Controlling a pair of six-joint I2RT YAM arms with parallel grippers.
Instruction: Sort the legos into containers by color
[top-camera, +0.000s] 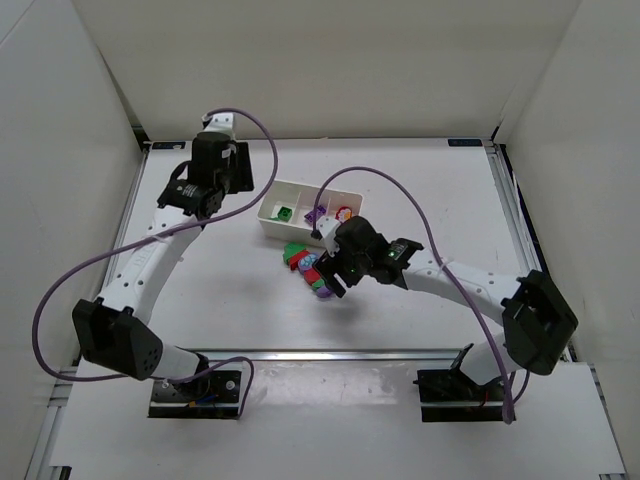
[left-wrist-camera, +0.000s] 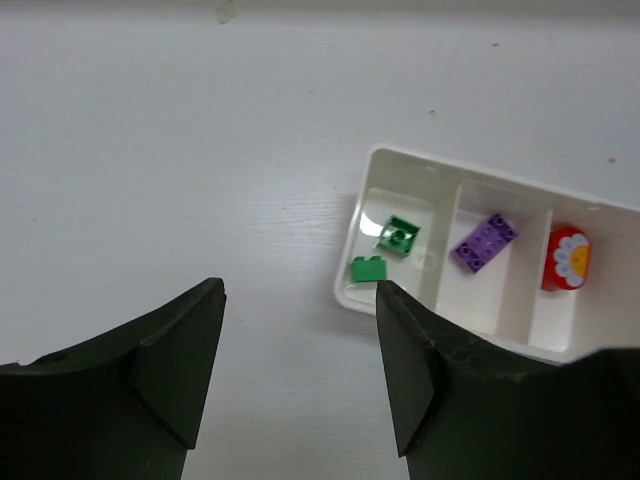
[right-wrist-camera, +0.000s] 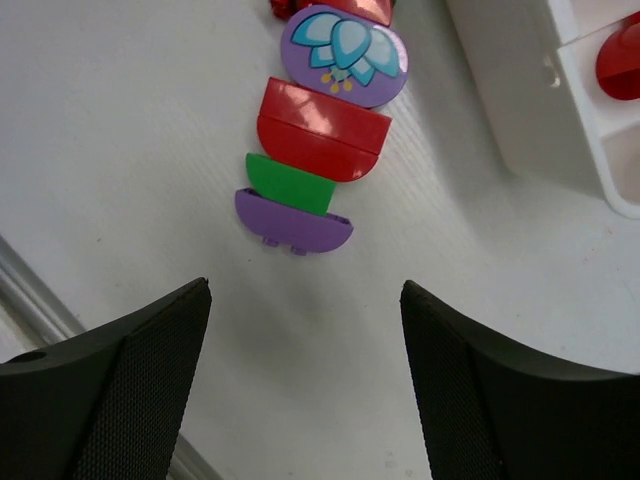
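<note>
The loose legos (right-wrist-camera: 323, 130) lie in a touching row on the desk (right-wrist-camera: 120, 120), just beside the tray (right-wrist-camera: 530, 110). Green bricks (left-wrist-camera: 398, 237), a purple brick (left-wrist-camera: 485, 242) and a red piece (left-wrist-camera: 567, 258) occupy separate compartments. The left jaws and the right jaws stand open and empty. The pieces appear light, rigid and smooth, so curved edges may slip. The purple end piece (right-wrist-camera: 293, 222) offers the freest sides and is probably best gripped squarely.
</note>
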